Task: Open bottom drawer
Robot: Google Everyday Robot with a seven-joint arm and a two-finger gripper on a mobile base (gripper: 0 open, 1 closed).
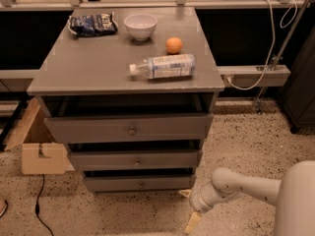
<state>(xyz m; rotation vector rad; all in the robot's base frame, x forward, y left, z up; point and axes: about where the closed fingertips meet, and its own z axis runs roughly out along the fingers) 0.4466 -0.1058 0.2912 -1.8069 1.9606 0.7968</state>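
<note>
The bottom drawer (140, 183) is the lowest, narrowest grey front of the grey cabinet (74, 73), with a small round centre knob (141, 184). A dark gap shows above its front. My gripper (188, 209) hangs low over the floor, just right of the drawer's right end and clear of the knob. Its pale fingertips (192, 223) are spread apart with nothing between them. My white arm (246, 186) comes in from the lower right.
On the cabinet top lie a plastic bottle (165, 66), an orange (173, 45), a white bowl (140, 25) and a chip bag (92, 23). A cardboard box (39, 154) and a black cable (38, 205) are on the floor at left. Speckled floor stretches to the right.
</note>
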